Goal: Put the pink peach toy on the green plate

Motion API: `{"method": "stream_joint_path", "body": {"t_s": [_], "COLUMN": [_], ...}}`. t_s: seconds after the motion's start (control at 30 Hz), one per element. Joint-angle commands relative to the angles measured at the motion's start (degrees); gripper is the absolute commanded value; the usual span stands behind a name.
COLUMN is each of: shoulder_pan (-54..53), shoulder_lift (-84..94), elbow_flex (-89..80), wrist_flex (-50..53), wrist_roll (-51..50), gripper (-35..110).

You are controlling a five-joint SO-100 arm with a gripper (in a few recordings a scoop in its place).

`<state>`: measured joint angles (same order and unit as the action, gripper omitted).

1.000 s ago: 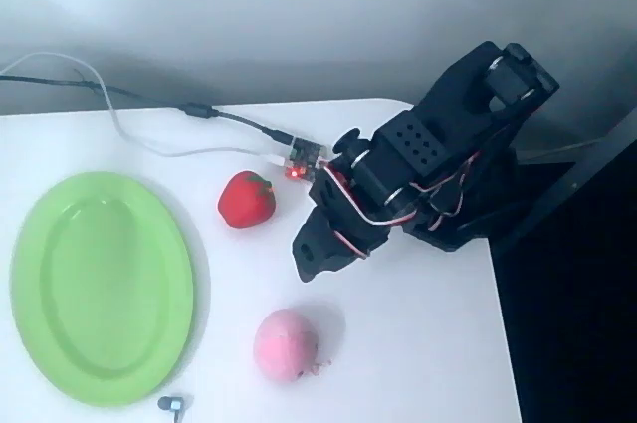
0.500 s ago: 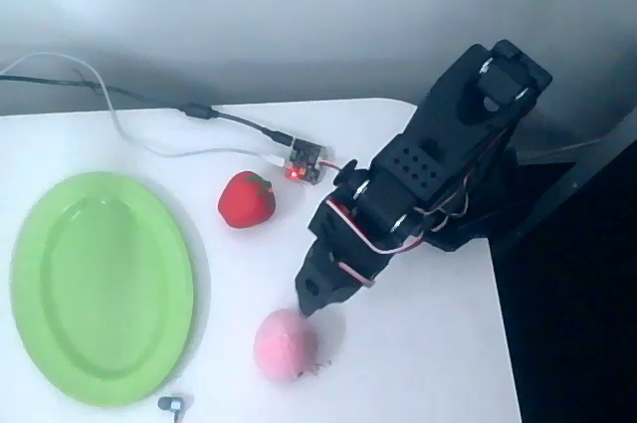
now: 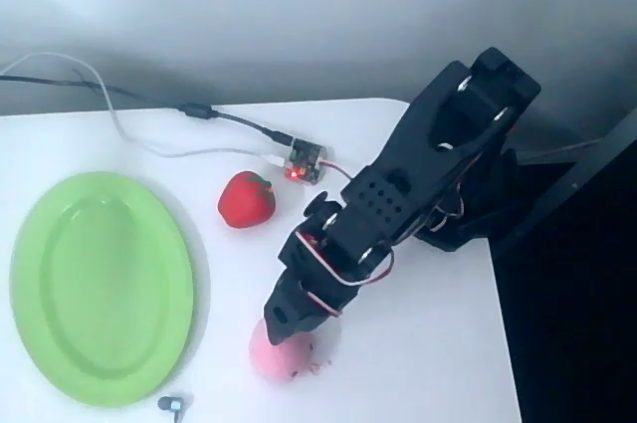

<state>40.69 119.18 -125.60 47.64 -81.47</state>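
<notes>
In the overhead view the pink peach toy (image 3: 292, 360) lies on the white table near the front edge, its top part covered by the arm. My black gripper (image 3: 280, 327) hangs directly over the toy's upper left side, touching or just above it; I cannot make out how far its jaws are spread. The green plate (image 3: 35, 274), a large lime oval with a raised rim, lies at the left with nothing on it, a short way left of the peach.
A red strawberry-like toy (image 3: 246, 199) sits behind the peach, between plate and arm. A small circuit board (image 3: 304, 164) with cables runs along the back. A small earbud (image 3: 171, 404) lies at the front edge. The table's right edge (image 3: 498, 323) is close.
The arm has stretched forward and to the left, bringing the gripper from the middle of the table down onto the pink peach toy. The toys and plate have not moved.
</notes>
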Motion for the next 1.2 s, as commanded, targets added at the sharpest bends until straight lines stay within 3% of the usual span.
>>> {"method": "stream_joint_path", "body": {"t_s": [0.0, 0.9, 1.03, 1.17], "shoulder_pan": [-0.79, 0.44, 0.18, -0.35], "shoulder_lift": [-2.99, -17.84, -19.16, -19.6], "elbow_flex": [4.04, 11.51, 11.87, 12.04], "wrist_flex": [-1.23, -2.37, -2.37, -2.37], "wrist_roll": [6.06, 4.31, 4.39, 4.31], "gripper": [36, 29, 21, 3]}}
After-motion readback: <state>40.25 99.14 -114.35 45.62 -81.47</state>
